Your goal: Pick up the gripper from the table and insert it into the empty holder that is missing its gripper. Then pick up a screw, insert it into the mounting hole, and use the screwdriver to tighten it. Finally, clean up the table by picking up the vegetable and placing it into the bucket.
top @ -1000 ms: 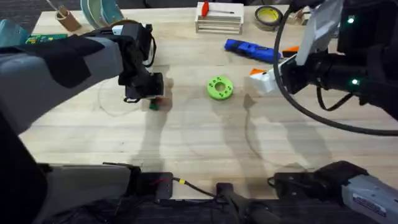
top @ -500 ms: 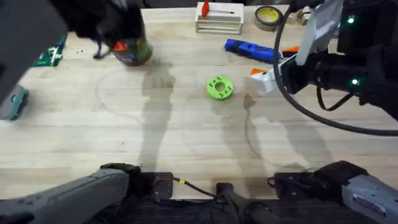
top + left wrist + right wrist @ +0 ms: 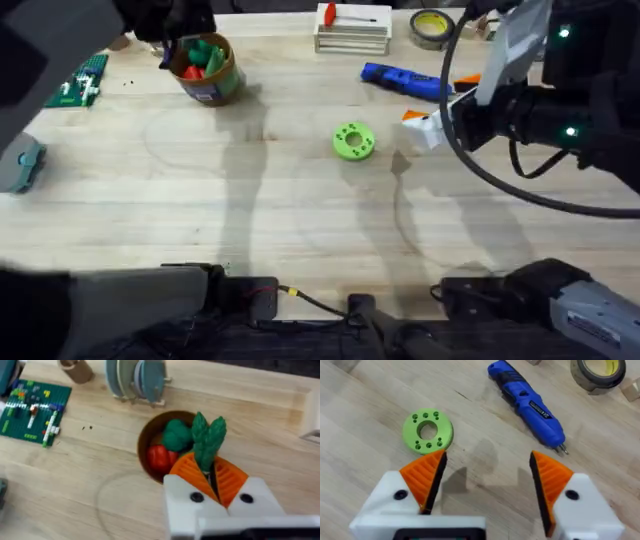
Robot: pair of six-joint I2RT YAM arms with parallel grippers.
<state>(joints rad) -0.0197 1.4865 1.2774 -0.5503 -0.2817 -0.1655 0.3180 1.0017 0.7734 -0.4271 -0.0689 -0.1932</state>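
Note:
My left gripper [image 3: 212,472] is shut on the vegetable [image 3: 207,442], a dark green leafy piece held upright between its orange pads. It hangs just over the bucket [image 3: 145,447], which holds a red and a green toy. The bucket [image 3: 208,70] stands at the table's [image 3: 300,220] back left, under the dark left arm. My right gripper [image 3: 487,480] is open above bare wood, with nothing between its pads. The blue screwdriver [image 3: 527,402] lies beyond it, also at the back right [image 3: 405,80]. The loose gripper piece, the empty holder and the screw are out of view.
A bright green ring disc [image 3: 353,140] lies mid-table. A white rack with a red-handled tool [image 3: 352,30] and a tape roll [image 3: 432,25] sit along the far edge. A green brick plate [image 3: 85,78] and a grey object [image 3: 20,165] lie at the left.
The left arm lifted the vegetable from the mid-left of the table and carried it back to the bucket. The right arm has not moved.

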